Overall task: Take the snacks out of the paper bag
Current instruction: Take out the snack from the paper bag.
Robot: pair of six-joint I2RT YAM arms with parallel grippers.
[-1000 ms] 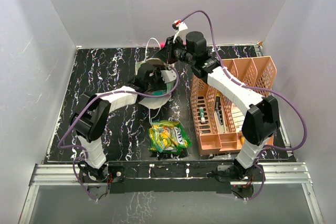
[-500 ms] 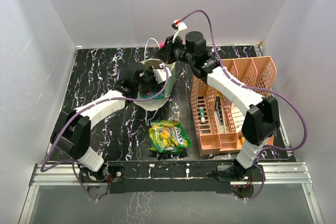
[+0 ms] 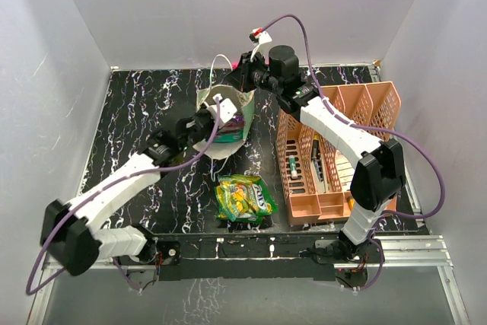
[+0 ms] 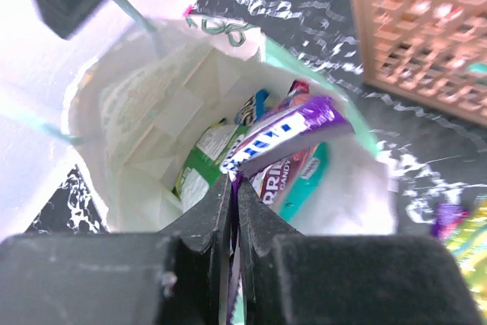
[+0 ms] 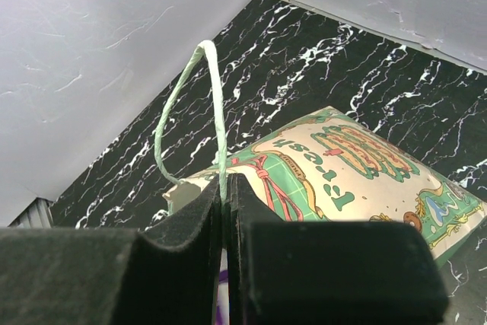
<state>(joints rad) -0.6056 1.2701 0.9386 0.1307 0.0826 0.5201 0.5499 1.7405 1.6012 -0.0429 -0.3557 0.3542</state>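
We saw the purple snack packet (image 4: 293,131) in the mouth of the paper bag (image 4: 144,104), which sat at 12 o'clock on the desk (image 3: 152,104). The left pincer (image 4: 233,188) was clamped on the packet's near edge. We judged it light, with glossy, slippery film, so pinch the crimped seam. The right pincer (image 5: 223,188) was closed on the cord handle (image 5: 215,89). The yellow-green packet (image 3: 243,198) lay out at the bag's 6 o'clock.

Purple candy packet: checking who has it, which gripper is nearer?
Left. The left gripper is shut on the purple candy packet at the paper bag mouth; the right gripper pinches the bag's cord handle.
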